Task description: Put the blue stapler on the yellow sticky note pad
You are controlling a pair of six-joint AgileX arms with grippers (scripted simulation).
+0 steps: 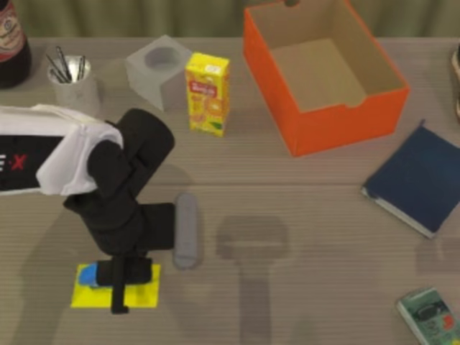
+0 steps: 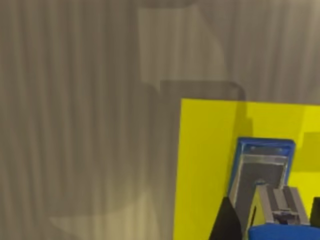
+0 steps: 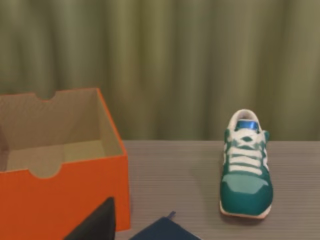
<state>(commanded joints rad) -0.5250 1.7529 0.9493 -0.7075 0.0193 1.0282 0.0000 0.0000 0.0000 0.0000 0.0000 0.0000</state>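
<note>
Looking down at seven o'clock on the table, you see the left gripper [image 1: 119, 286] clamped on the blue stapler [image 1: 89, 274] over the yellow sticky note pad [image 1: 147, 295]. The right gripper's fingers: you cannot tell.

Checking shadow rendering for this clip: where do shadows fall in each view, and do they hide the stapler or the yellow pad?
Top view: a soft arm-shaped shadow lies on bare table, clear of the pad. Left wrist view: a shadow darkens one edge of the pad, but the stapler stays readable. Right wrist view: even light, no hard shadows.
</note>
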